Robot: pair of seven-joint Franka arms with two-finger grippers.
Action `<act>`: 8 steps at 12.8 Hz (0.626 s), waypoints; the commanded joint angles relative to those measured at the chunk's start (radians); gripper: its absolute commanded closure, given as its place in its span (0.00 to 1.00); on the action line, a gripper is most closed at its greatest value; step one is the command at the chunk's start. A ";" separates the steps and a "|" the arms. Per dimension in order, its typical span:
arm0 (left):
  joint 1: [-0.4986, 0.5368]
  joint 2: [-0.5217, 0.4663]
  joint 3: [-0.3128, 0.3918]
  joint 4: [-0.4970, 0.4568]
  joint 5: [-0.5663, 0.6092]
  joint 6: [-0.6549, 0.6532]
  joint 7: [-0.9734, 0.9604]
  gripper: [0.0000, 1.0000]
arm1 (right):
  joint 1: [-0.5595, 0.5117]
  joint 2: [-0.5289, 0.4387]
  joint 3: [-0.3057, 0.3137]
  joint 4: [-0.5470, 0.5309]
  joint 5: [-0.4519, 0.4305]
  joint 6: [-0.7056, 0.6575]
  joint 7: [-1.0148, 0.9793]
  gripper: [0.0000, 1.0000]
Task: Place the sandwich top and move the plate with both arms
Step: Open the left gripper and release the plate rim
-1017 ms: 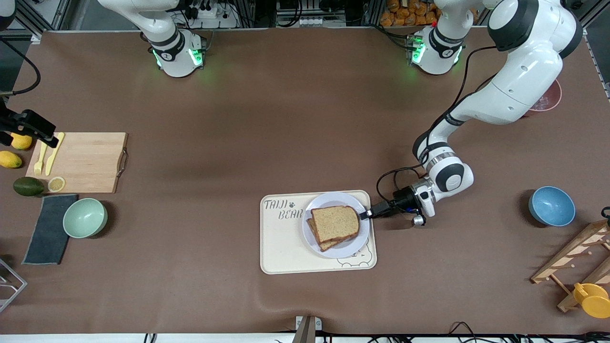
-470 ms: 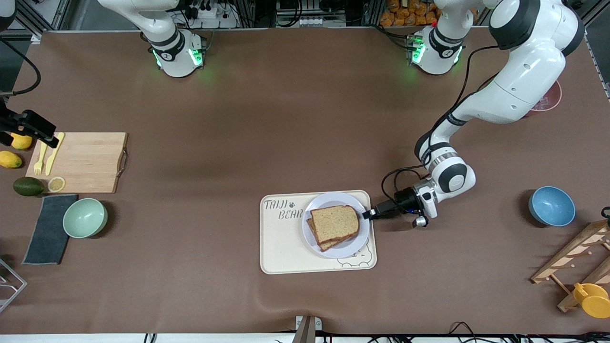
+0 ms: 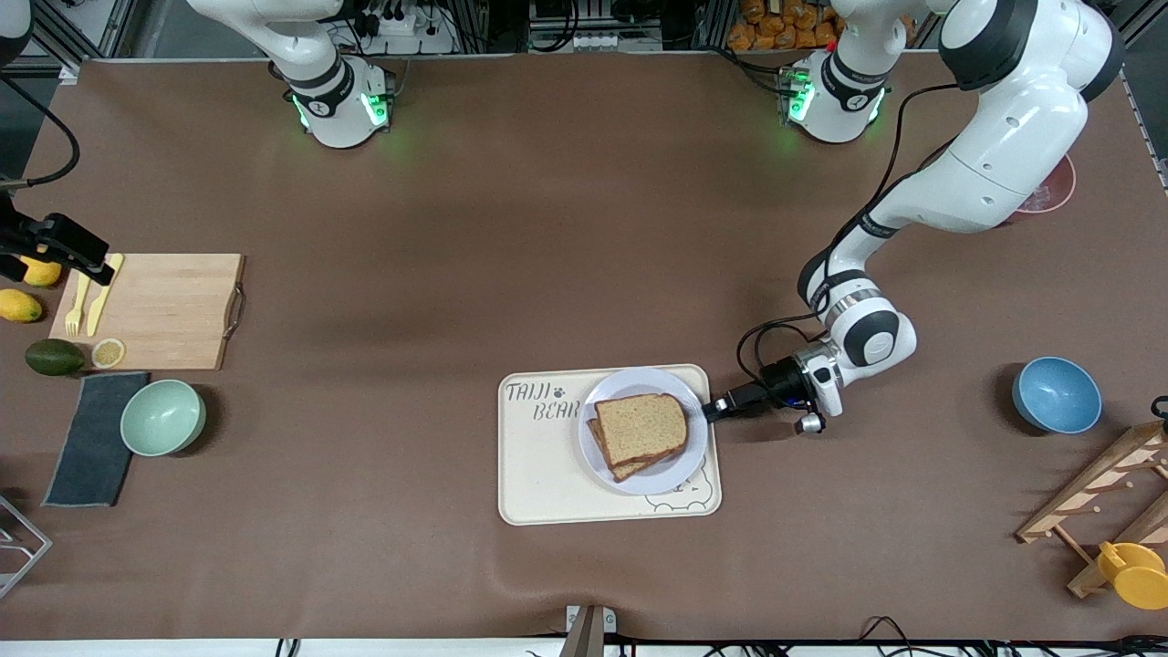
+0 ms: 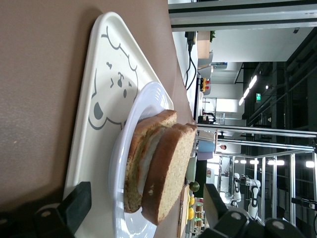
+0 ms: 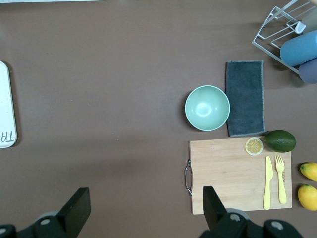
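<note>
**Bread stacked on the plate; both jaws spread**

The sandwich top [image 3: 641, 427] lies on a lower slice [image 3: 610, 453] on the plate [image 3: 680, 471], a pale filling showing between the two in the left wrist view; the top [image 4: 168, 173] sits a little askew, so a corner of the lower slice shows on the side toward the right arm's end; the plate stands on the tray [image 3: 538, 474], at the tray's end toward the left arm.

The left gripper [image 3: 716, 411] is low, just beside the plate's rim on the side toward the left arm's end, pointing at it; its jaws are spread and hold nothing, the plate [image 4: 124, 163] and tray [image 4: 94, 84] showing between them in its wrist view; whether a fingertip touches the rim cannot be told.

The right gripper [image 3: 96, 266] waits over the cutting board [image 3: 169, 310] at the right arm's end of the surface [image 3: 456, 228]; its jaws are spread and empty; on the board lie a yellow knife [image 5: 268, 182], a yellow fork [image 5: 280, 178] and a lemon slice [image 5: 254, 146]; beside the board are an avocado [image 3: 53, 357], two lemons [image 3: 18, 305], a green bowl [image 3: 162, 417] and a grey cloth [image 3: 91, 438].

Toward the left arm's end stands a blue bowl [image 3: 1057, 394].
</note>
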 commanded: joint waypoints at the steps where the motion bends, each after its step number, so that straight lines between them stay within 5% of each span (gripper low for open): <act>1: 0.017 -0.070 0.007 -0.062 0.027 0.008 -0.038 0.00 | -0.022 0.002 0.013 0.007 0.019 -0.008 -0.011 0.00; 8: 0.086 -0.162 -0.016 -0.098 0.172 0.004 -0.187 0.00 | -0.019 0.003 0.013 0.003 0.019 -0.008 -0.011 0.00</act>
